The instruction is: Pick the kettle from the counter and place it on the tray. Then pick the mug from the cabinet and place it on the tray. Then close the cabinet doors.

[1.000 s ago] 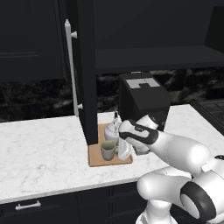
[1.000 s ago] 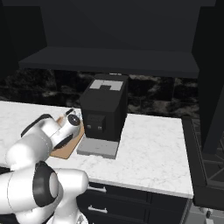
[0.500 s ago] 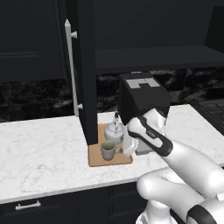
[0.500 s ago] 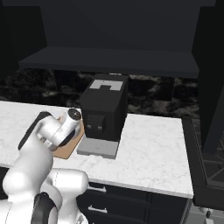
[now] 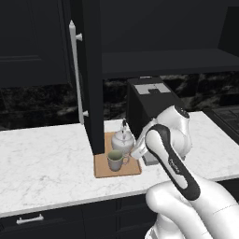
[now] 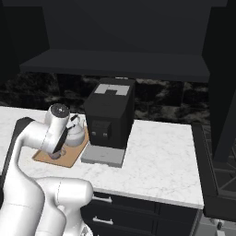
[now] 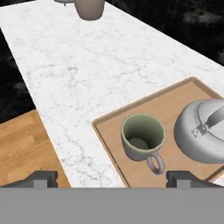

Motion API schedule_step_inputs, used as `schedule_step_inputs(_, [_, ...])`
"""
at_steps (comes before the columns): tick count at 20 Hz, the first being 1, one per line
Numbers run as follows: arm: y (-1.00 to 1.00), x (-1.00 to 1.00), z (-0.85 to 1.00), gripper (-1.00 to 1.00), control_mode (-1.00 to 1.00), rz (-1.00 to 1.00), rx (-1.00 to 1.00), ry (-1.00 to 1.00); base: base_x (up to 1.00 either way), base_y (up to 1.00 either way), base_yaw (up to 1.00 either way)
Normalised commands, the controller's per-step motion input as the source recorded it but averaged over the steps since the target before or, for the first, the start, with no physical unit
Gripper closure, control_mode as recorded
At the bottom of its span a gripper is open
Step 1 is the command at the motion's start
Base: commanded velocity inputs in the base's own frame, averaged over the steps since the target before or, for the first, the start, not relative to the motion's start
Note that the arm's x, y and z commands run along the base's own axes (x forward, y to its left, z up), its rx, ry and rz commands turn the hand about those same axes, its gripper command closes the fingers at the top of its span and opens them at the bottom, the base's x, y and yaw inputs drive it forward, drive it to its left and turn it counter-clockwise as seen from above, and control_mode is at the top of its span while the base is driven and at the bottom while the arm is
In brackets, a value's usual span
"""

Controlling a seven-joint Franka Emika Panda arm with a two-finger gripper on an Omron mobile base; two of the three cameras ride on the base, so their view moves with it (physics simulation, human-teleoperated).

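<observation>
The pale green mug (image 7: 142,138) stands upright on the wooden tray (image 7: 170,103), handle toward me. The white-silver kettle (image 7: 205,129) sits beside it on the same tray. My gripper (image 7: 111,178) hovers just short of the mug, open, its dark fingertips (image 7: 41,178) far apart and holding nothing. In the left base view the mug (image 5: 115,160) and kettle (image 5: 122,140) sit on the tray (image 5: 100,170) on the marble counter (image 5: 42,163), at the foot of the open cabinet door (image 5: 93,70). My wrist hides part of the mug in the right base view, where the kettle (image 6: 76,133) shows.
A black coffee machine (image 5: 149,105) stands right of the tray, close to my arm. The cabinet shelf (image 6: 115,64) is above it, and another open door (image 6: 221,92) hangs at the right. A brown jar (image 7: 89,8) stands further along the counter.
The gripper has opened and let go of the mug, which stays on the tray. The hand has drawn back to the right, away from the tray.
</observation>
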Motion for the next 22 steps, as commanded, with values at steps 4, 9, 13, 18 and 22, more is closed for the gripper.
schedule_step_inputs(4, [0.01,0.0,0.0,-1.0,-1.0,-0.09,-0.03,0.1,0.0,0.0,0.0])
schedule_step_inputs(9, [0.14,0.0,0.0,-1.0,-1.0,-0.01,0.0,0.04,0.0,0.0,0.0])
schedule_step_inputs(13, [0.26,-0.02,0.0,-1.0,-1.0,-0.02,-0.05,0.09,0.0,0.0,0.0])
schedule_step_inputs(18, [0.29,-0.01,0.0,-1.0,-1.0,0.0,-0.12,0.12,0.0,0.0,0.0])
schedule_step_inputs(22, [0.2,-0.34,0.07,-1.0,-1.0,0.01,-0.14,0.02,0.0,0.0,0.0])
